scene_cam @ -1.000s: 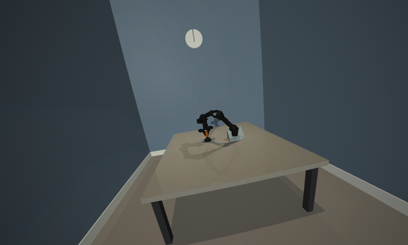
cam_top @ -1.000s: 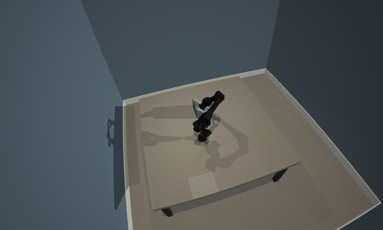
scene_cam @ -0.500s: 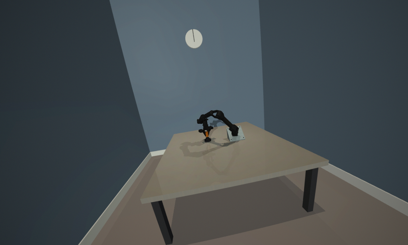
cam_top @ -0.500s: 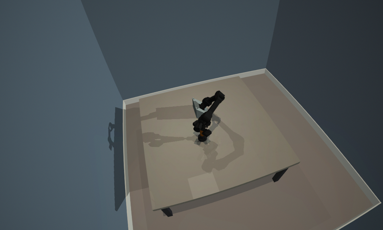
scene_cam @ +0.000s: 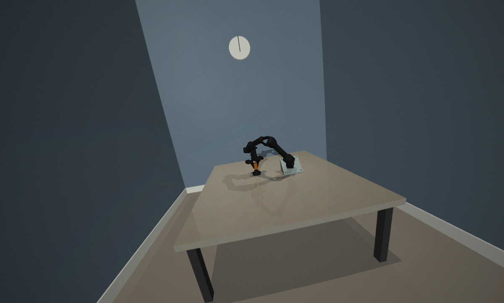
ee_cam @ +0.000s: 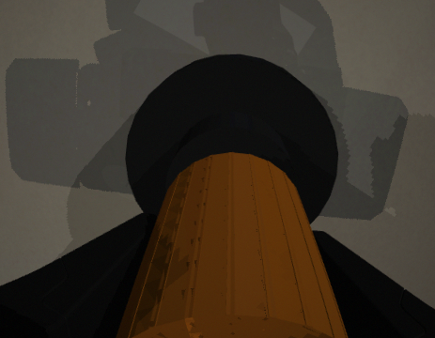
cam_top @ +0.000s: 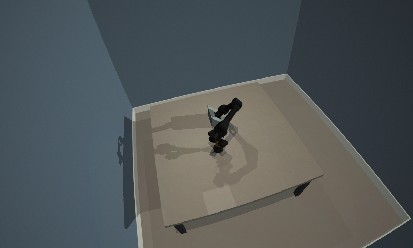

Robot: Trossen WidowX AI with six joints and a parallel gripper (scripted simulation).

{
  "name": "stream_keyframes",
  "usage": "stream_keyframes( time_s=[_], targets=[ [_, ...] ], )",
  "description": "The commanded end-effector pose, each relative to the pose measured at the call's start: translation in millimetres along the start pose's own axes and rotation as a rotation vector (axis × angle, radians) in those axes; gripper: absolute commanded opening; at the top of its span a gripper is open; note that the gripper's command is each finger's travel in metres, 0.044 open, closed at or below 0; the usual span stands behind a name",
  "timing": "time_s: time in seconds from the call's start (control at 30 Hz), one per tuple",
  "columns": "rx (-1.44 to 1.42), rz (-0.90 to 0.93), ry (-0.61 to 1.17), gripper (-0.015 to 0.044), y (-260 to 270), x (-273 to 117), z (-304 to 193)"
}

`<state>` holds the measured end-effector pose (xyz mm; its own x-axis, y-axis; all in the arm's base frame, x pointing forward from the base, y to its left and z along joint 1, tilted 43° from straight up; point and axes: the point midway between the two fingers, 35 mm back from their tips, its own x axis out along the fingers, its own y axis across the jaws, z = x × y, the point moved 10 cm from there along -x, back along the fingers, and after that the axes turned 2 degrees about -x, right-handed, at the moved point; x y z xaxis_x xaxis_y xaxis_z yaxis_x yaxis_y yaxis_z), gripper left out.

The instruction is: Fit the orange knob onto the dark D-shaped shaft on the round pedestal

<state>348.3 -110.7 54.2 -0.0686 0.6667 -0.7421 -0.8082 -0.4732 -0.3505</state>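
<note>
Gripping the orange knob [cam_top: 217, 143] [scene_cam: 255, 166] [ee_cam: 240, 244] between them, the fingers point down; directly below them, the round dark pedestal [cam_top: 218, 149] [scene_cam: 256, 173] [ee_cam: 231, 89] stands on the desk [cam_top: 272, 147] [scene_cam: 302, 199] [ee_cam: 20, 225].

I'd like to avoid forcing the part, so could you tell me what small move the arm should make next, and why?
Probably a slight twist of the gripper under light downward pressure: its fingers are shut on the orange knob, which stands over the round pedestal, and the flats' alignment cannot be seen.
</note>
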Motion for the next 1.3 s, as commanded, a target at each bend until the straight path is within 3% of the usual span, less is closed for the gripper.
stream_keyframes(
  time_s=[0.0,0.3,1.27],
  targets=[
    [-0.004,-0.005,0.002,0.0000,-1.6,-3.5,-0.8],
    [-0.213,-0.005,0.002,0.0000,-3.6,-5.7,-2.8],
    [-0.213,-0.005,0.002,0.0000,-0.7,0.1,-0.2]
  ],
)
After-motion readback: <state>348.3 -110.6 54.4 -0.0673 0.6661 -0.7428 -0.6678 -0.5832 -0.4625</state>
